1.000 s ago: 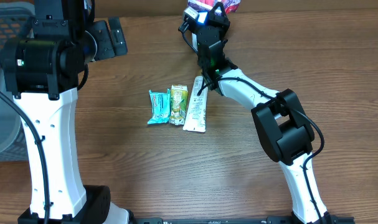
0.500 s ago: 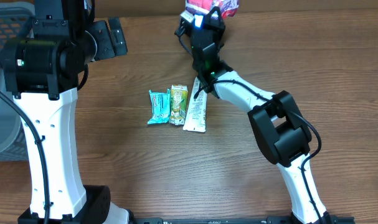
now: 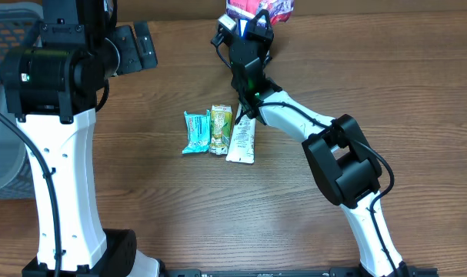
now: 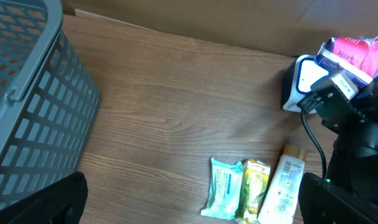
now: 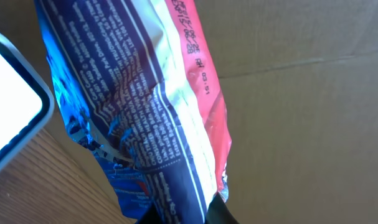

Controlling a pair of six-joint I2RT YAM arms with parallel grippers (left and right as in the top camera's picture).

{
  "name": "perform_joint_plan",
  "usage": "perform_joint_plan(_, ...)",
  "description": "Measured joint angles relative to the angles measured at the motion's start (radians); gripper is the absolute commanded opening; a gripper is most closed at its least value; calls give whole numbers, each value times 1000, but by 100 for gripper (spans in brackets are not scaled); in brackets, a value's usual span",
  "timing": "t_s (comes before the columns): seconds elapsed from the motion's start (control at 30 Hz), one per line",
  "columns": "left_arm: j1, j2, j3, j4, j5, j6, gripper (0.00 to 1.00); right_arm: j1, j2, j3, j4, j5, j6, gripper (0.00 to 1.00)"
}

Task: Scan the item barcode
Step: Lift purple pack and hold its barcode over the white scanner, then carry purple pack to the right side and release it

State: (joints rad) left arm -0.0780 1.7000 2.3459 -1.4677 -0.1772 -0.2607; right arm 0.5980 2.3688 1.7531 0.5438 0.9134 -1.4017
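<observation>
right gripper pinching the packet by the scanner, top centre; scan seemingly underway. left gripper wide open.

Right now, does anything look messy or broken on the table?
Nothing is spilled or broken. The teal packet, green packet and white tube lie neatly side by side. Only the red and blue bag looks crumpled, where the right gripper pinches it beside the white scanner.

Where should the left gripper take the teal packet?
Probably the free left edge of the teal packet, coming down from above and the left. It lies flat, and its right long edge sits against the green packet, leaving no gap there.
</observation>
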Motion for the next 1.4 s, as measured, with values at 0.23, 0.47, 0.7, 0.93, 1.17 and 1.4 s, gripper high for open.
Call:
perform_joint_plan(0.23, 0, 0, 0, 0, 0, 0, 100, 19, -15, 0, -92, 37, 18, 4)
perform_joint_plan(0.47, 0, 0, 0, 0, 0, 0, 99, 26, -255, -11, -640, -5, 258, 4)
perform_joint_plan(0.7, 0, 0, 0, 0, 0, 0, 99, -24, -665, -6, -1209, -410, 881, 4)
perform_joint_plan(0.93, 0, 0, 0, 0, 0, 0, 100, -383, -799, 3, -1526, -863, 1479, 4)
perform_joint_plan(1.17, 0, 0, 0, 0, 0, 0, 100, -740, -716, -148, -1612, -1078, 1713, 4)
perform_joint_plan(1.4, 0, 0, 0, 0, 0, 0, 100, -887, -562, -358, -1489, -1143, 1733, 4)
